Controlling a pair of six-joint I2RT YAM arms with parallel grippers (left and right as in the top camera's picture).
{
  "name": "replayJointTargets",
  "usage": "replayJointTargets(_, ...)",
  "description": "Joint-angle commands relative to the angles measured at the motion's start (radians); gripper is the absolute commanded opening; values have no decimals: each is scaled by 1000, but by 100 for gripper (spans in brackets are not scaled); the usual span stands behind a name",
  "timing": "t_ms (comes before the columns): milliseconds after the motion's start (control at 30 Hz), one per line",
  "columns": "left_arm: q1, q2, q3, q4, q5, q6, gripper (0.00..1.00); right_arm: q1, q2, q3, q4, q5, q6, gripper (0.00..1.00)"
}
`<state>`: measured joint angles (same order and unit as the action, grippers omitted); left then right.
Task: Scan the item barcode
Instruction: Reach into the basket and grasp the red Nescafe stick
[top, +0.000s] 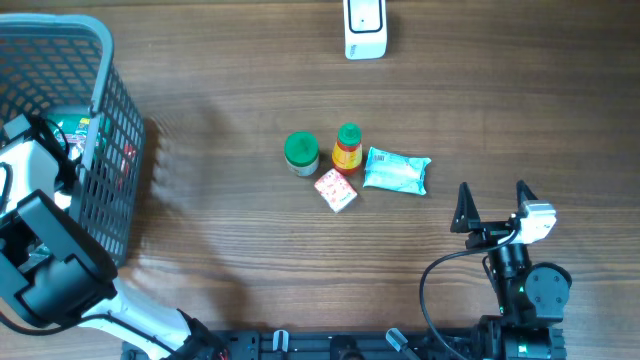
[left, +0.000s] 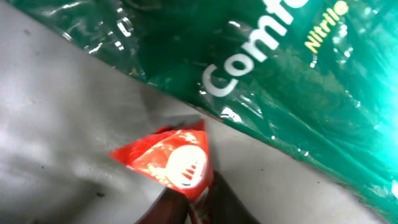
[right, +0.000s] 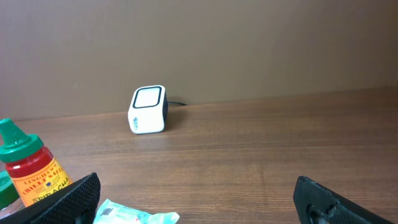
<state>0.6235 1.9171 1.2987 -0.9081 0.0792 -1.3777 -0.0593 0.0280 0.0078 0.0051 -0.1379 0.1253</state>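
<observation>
Fingers (left: 233, 202) of the left gripper (left: 196, 208) were found drawn together on the lower edge of a red sachet (left: 171, 158), pinching it, as far as the wrist view allowed. The sachet lay on the pale floor inside the basket (top: 110, 70) at the left end of the table, just beside a glossy green glove pack (left: 298, 68) that filled most of the view. In my judgement the sachet is light, thin and crinkly; its film looks slippery, so a grip on a flat sealed edge should hold better than one on the middle. No barcode could be made out on the face shown. The right gripper (top: 493, 186) stood spread wide and empty near the front right, well apart from the goods. Mid-table sat a green-capped jar (top: 301, 152), a sauce bottle (top: 347, 148), a pink box (top: 335, 189) and a wipes packet (top: 397, 170), closely grouped. The white scanner (top: 364, 28) stood at the far edge, well apart from the basket. The table (top: 230, 220) was dark wood grain; a plain brown wall (right: 249, 43) rose behind the scanner.
</observation>
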Motion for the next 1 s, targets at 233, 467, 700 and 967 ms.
replayJointTargets(233,-3,19,1,-4,-9,32,4,6,1,-2,3,-6,-18,99)
replayJointTargets(467,-3,-127,84,-32,-77,39,4,6,1,-2,3,-6,-18,100)
replayJointTargets(700,-2,-341,115,-31,-145,38,4,6,1,-2,3,-6,-18,100)
replayJointTargets(967,1,-579,115,-21,-144,39,4,6,1,-2,3,-6,-18,100)
